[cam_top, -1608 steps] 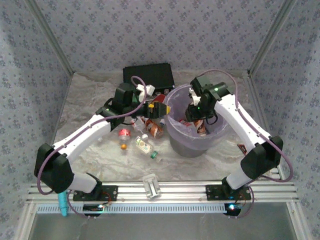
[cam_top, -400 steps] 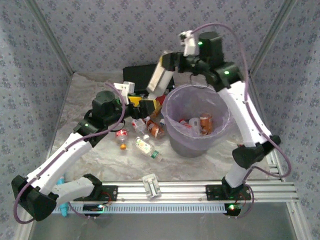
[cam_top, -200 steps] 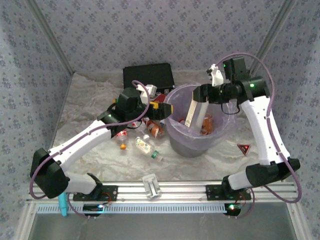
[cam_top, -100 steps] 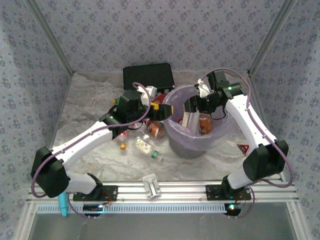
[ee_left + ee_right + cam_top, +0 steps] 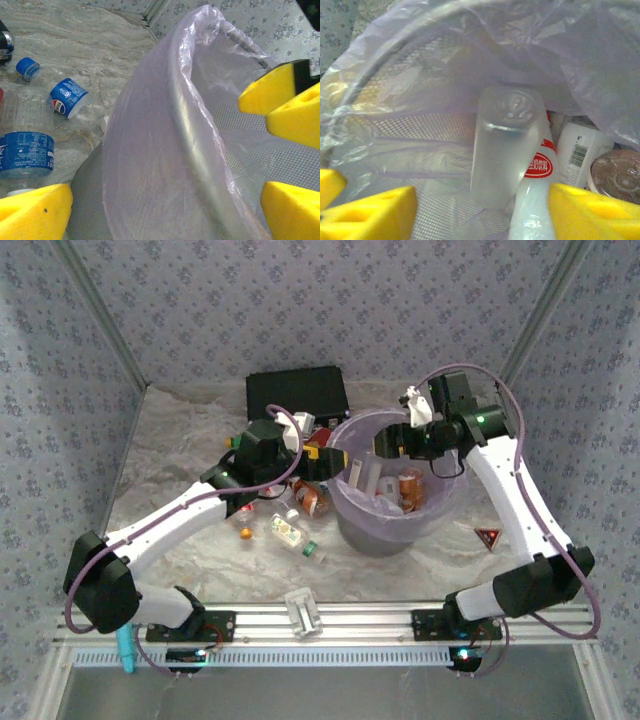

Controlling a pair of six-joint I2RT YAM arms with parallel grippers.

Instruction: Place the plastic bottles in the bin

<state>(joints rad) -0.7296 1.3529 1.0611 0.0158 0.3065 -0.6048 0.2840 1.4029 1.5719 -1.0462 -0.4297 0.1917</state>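
Nearest, on the front rail: a white clip-like block [image 5: 302, 612], best left alone (no bottle, so none of the job's concern). Just beyond, on the table [image 5: 170, 455] and not yet binned: a clear bottle with a green cap [image 5: 292, 533] and a red-labelled bottle [image 5: 310, 498], among a few more just beside the bin [image 5: 375, 535]. Further in, the left hand [image 5: 160, 212], spread wide and gripping nothing, pressed close to the bin's outer wall with the lavender liner [image 5: 150, 125] bulging between its fingers. Risks pinching that liner on closing, then dragging the bag off the rim or tipping the bin on pulling away. Risks, too, knocking the blue-labelled bottle [image 5: 27, 150] and the blue-capped one out of easy reach with a low sweep toward the pile. Over the bin's mouth, the right hand [image 5: 482, 210], fingers parted and empty, looking down on a clear square bottle [image 5: 505, 145] resting inside against the liner, base toward the hand, touching a white bottle with a red label [image 5: 537, 200]. Might hook a fold of plastic on lifting out and haul the bag upward, spilling its contents. Might also collide with the left hand, both working near the same rim. Farthest back, the flat black case [image 5: 297, 393], to be ignored.
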